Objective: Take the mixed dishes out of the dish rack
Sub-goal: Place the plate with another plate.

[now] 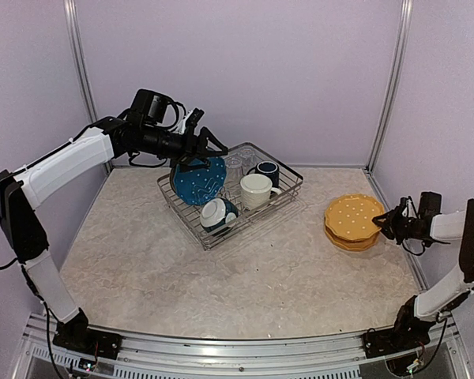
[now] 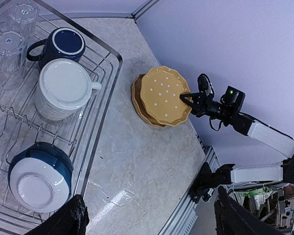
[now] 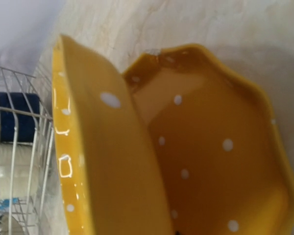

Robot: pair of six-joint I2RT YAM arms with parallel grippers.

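The silver wire dish rack point(image 1: 213, 237) point(image 2: 112, 73) holds a blue white-dotted plate point(image 1: 197, 180) standing on edge. Also in it are a cream mug point(image 1: 255, 191) point(image 2: 63, 89), a navy mug point(image 1: 267, 170) point(image 2: 63, 44), an upturned teal-and-white bowl point(image 1: 219, 215) point(image 2: 39, 176) and clear glasses point(image 1: 235, 166) point(image 2: 14, 29). My left gripper point(image 1: 201, 154) point(image 2: 154, 218) hangs open just above the blue plate, holding nothing. At the right lie two yellow dotted plates point(image 1: 353, 221) point(image 2: 164, 95). My right gripper point(image 1: 383, 221) point(image 2: 185, 99) is shut on the right rim of the upper plate point(image 3: 108, 161), which tilts over the lower plate point(image 3: 220, 147).
The marbled tabletop point(image 1: 245, 284) lies between the rack and the yellow plates. Lilac walls close in the back and both sides. An aluminium rail point(image 1: 237, 347) carrying the arm bases runs along the near edge.
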